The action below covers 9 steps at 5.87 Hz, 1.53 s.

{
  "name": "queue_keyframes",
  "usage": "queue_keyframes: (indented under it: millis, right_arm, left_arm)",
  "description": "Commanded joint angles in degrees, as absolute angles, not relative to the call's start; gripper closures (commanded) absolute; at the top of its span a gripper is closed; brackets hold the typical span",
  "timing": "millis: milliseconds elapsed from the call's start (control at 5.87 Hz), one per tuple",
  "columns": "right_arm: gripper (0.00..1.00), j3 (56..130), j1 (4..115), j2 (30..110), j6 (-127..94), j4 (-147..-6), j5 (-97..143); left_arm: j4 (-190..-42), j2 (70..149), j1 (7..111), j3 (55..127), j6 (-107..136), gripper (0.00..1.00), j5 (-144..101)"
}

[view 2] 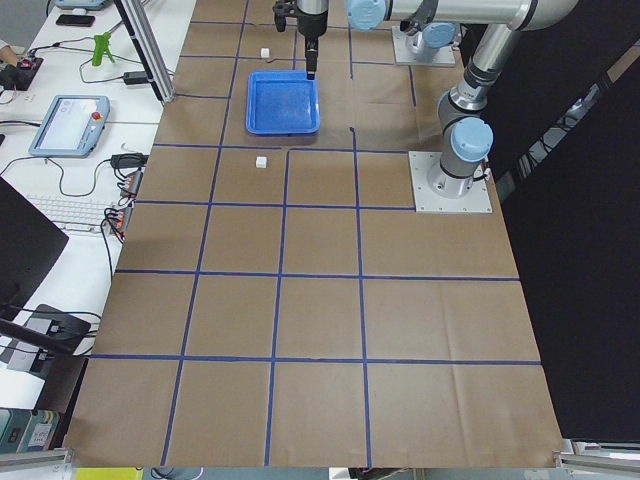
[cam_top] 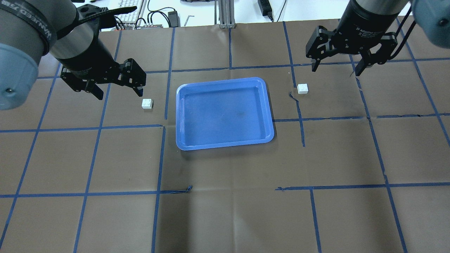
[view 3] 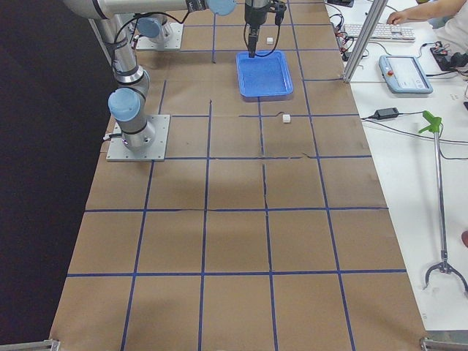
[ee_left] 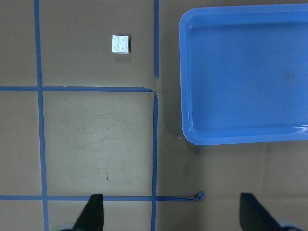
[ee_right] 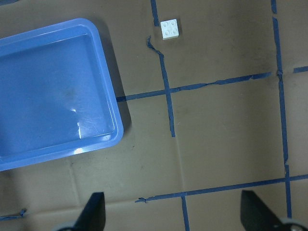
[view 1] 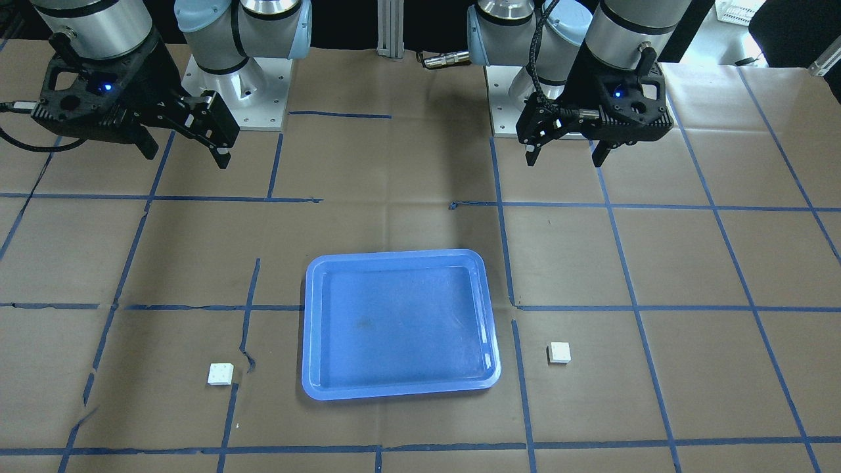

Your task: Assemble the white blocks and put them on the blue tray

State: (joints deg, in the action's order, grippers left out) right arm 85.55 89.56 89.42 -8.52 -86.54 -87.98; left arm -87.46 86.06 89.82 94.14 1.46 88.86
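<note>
The blue tray (cam_top: 225, 116) lies flat and empty at the table's middle; it also shows in the front view (view 1: 394, 328). One white block (cam_top: 147, 103) sits on the table left of the tray, just beyond my left gripper (cam_top: 119, 93), which hangs open and empty above the table. The left wrist view shows this block (ee_left: 121, 44) ahead of the open fingers, with the tray's rim (ee_left: 185, 96) to the right. The other white block (cam_top: 302, 88) sits right of the tray. My right gripper (cam_top: 335, 70) hangs open and empty just past it. The right wrist view shows that block (ee_right: 171, 29) and the tray's rim (ee_right: 109, 72).
Brown paper with a blue tape grid covers the table. The two arm bases (view 1: 236, 85) (view 1: 525, 98) stand at the robot's edge. A metal post (cam_top: 225, 14), a keyboard (cam_top: 130, 10) and cables lie beyond the far edge.
</note>
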Motion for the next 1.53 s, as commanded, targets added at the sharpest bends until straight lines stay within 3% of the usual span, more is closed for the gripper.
queue_keyframes:
  millis: [0, 511, 682, 1023, 1364]
  right_arm:
    - [0.0, 85.5, 89.6, 89.5, -8.5, -86.6, -88.0]
    - [0.0, 85.6, 89.6, 89.5, -8.6, -86.4, -88.2]
    - [0.0, 85.6, 89.6, 89.5, -8.6, -86.3, -88.1]
    - [0.0, 85.3, 89.6, 90.1, -7.2, -86.2, -88.0]
    - [0.0, 85.6, 89.4, 89.8, 16.7, -86.3, -88.7]
  left_arm:
    - [-87.5, 85.7, 89.8, 94.5, 1.5, 0.01, 88.9]
    - [-87.5, 88.0, 85.4, 92.8, -0.5, 0.01, 90.4]
    - [-86.2, 93.5, 81.9, 92.6, -4.9, 0.01, 90.7]
    - [-65.9, 110.4, 81.6, 95.2, -5.7, 0.01, 90.4]
    - [-50.3, 120.4, 84.5, 97.1, -6.1, 0.01, 90.4]
